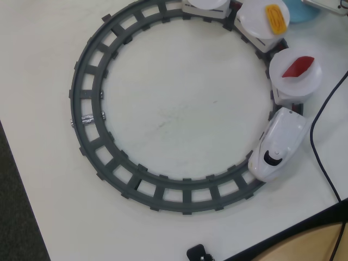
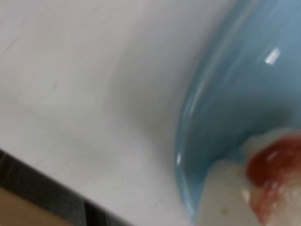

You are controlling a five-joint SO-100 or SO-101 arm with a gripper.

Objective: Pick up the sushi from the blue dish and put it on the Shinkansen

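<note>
Overhead view, left to right: grey circular track on the white bench, empty through its left and bottom arc. The Shinkansen sits on the right arc, nose toward the lower edge. Behind it is a car with a white plate carrying a red piece, then another plate with a yellow ridged piece; a third car is cut off by the top edge and looks bare, so probably the drop target. A sliver of the blue dish shows top right.

Wrist view: blurred, so the camera sits very close over the dish. Bench at left, blue dish rim, and the sushi on the dish right under the gripper, which I read as a pick approach. Gripper fingers not identifiable; cannot tell whether it's spread or pinching.
</note>
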